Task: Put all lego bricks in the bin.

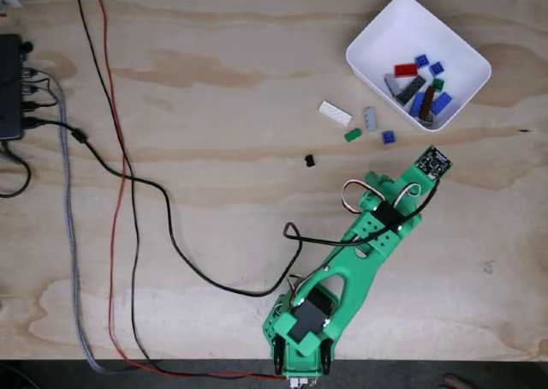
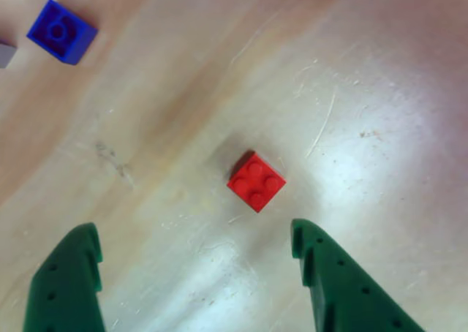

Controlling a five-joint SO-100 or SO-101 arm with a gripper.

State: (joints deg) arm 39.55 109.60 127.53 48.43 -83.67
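My gripper [image 2: 194, 229] is open and hovers low over the wooden table, its two green fingers [image 2: 69, 281] pointing at a small red lego brick [image 2: 255, 180] that lies just ahead of the gap between them. A blue brick [image 2: 61, 31] and the corner of a grey one [image 2: 6, 54] lie further off. In the fixed view the green arm [image 1: 377, 226] reaches toward the white bin [image 1: 402, 25], which holds several bricks. Loose on the table lie a white plate [image 1: 335, 113], a grey brick [image 1: 370, 118], a green one [image 1: 352, 134], a blue one [image 1: 388, 136] and a black one [image 1: 309, 160].
Black, red and braided grey cables [image 1: 120, 192] run down the left half of the table, the grey one from a black box [image 1: 10, 89] at the left edge. One black cable curls across to the camera board at the arm's gripper end.
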